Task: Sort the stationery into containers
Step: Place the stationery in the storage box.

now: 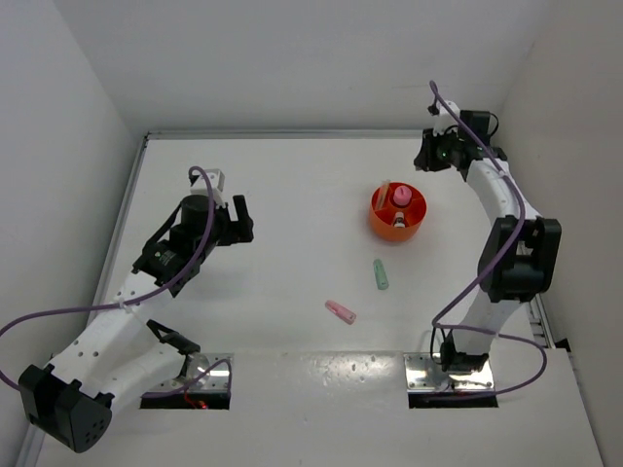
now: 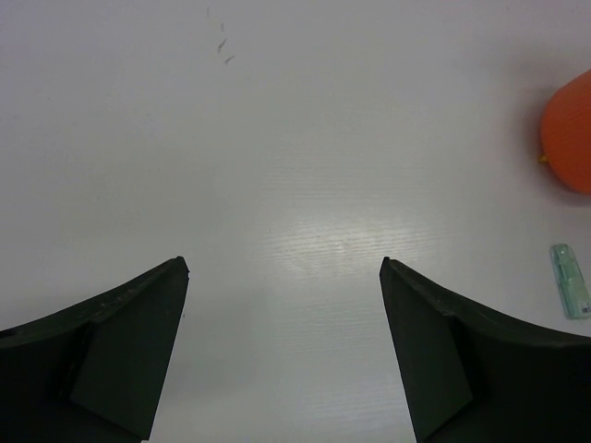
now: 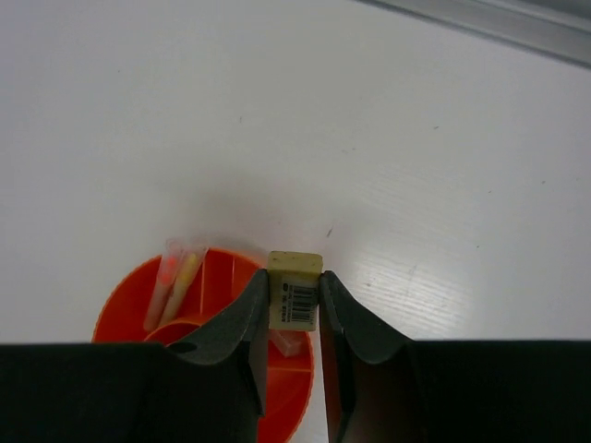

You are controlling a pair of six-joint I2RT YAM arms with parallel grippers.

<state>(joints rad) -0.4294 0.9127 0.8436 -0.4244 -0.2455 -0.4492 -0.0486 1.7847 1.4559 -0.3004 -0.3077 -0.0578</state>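
Note:
The orange divided bowl [image 1: 397, 211] stands right of centre. It holds a pink tube [image 1: 400, 197], and in the right wrist view two pens [image 3: 175, 277] with pink and yellow tips. My right gripper [image 3: 294, 277] is shut on a small tan block [image 3: 295, 262] with a barcode label, held above the bowl's rim [image 3: 125, 295]. From above, this gripper [image 1: 426, 152] sits at the far right behind the bowl. A mint-green stick [image 1: 381, 274] and a pink stick [image 1: 340, 311] lie on the table. My left gripper [image 1: 239, 218] is open and empty, well left of the bowl.
White walls close the table in on the left, back and right. A metal rail [image 3: 499, 23] runs along the far edge. The left wrist view shows the bowl [image 2: 571, 129] and the mint stick [image 2: 570, 280] at its right edge.

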